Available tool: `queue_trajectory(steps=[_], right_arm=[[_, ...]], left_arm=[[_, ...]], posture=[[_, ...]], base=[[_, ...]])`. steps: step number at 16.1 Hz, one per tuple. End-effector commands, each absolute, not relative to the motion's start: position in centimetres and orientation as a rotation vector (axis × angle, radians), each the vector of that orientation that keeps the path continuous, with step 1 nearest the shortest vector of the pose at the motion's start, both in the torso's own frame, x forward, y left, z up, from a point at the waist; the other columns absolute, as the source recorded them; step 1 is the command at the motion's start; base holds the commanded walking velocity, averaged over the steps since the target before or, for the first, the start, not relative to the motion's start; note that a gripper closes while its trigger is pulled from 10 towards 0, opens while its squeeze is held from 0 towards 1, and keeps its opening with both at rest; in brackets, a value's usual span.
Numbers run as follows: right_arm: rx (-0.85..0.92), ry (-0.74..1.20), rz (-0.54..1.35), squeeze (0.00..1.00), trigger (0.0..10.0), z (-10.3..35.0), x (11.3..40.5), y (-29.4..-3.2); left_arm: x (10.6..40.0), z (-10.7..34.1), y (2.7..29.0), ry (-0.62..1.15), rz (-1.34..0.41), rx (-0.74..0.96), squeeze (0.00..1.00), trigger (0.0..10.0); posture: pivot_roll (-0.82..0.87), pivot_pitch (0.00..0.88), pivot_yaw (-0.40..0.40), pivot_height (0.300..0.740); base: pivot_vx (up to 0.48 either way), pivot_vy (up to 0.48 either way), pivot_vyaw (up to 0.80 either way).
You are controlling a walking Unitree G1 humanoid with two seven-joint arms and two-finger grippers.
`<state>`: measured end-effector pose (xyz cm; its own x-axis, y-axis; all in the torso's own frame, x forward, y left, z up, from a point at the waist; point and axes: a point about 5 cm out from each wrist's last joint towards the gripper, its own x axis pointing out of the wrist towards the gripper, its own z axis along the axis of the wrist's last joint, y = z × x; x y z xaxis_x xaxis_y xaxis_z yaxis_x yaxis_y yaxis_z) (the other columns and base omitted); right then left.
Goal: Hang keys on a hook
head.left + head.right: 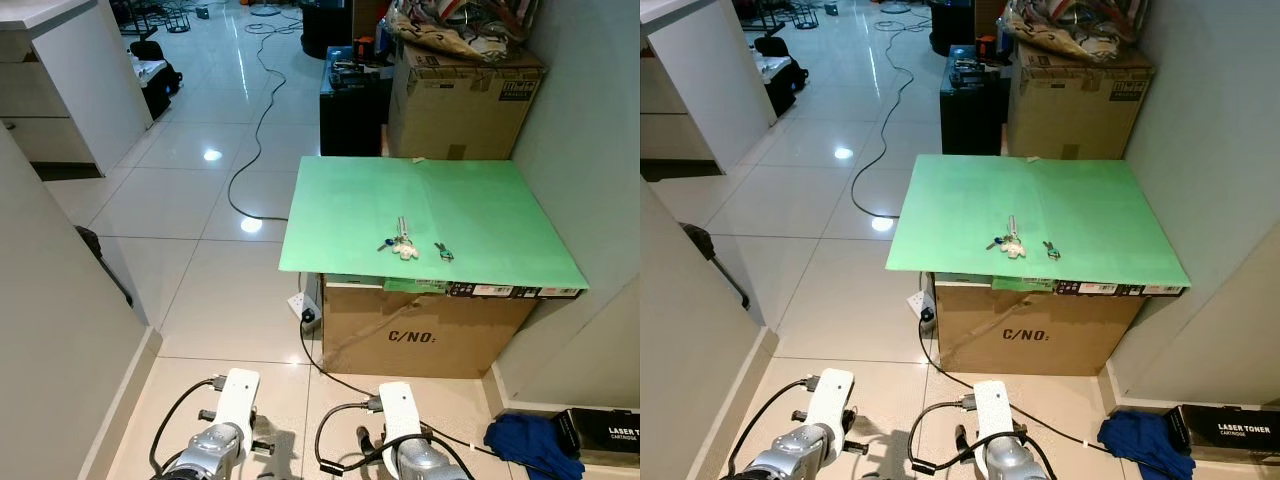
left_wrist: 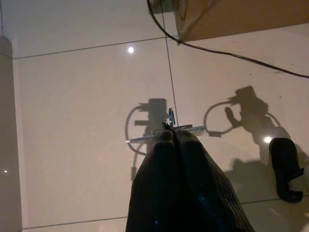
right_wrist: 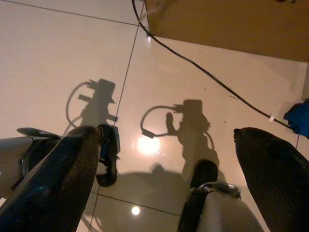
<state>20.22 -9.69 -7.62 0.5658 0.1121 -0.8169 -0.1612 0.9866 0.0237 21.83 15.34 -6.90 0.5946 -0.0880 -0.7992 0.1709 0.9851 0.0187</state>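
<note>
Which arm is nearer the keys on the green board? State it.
Right. The keys lie on the green board, ahead of the robot. The right arm hangs low almost straight below them; the left arm hangs equally low but further off to the side.

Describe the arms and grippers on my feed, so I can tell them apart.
Both arms are silver with white forearm housings and looping black cables, left arm, right arm. Left gripper and right gripper each have two long, black, textured fingers.
</note>
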Motion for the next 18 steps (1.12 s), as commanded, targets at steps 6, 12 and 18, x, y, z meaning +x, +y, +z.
queue_trajectory(steps=[6,12,18], right_arm=[[-0.066,0.962,0.167,0.00,10.0,-7.5,20.5,-9.6],[-0.056,0.961,0.153,0.00,10.0,-7.5,20.5,-9.6],[0.010,0.918,0.115,0.00,10.0,-7.4,20.5,-9.5]], left_arm=[[21.6,-7.0,15.8,0.926,-0.156,0.110,0.00,10.0],[21.6,-7.0,16.2,0.925,-0.155,0.110,0.00,10.0],[24.6,-5.0,15.6,0.809,-0.122,0.008,0.00,10.0]], posture=[[-0.09,0.000,0.080,0.691],[-0.09,0.000,0.085,0.691],[-0.09,0.000,0.091,0.691]], base=[[0.000,0.000,0.00],[0.000,0.000,0.00],[0.000,0.000,0.00]])
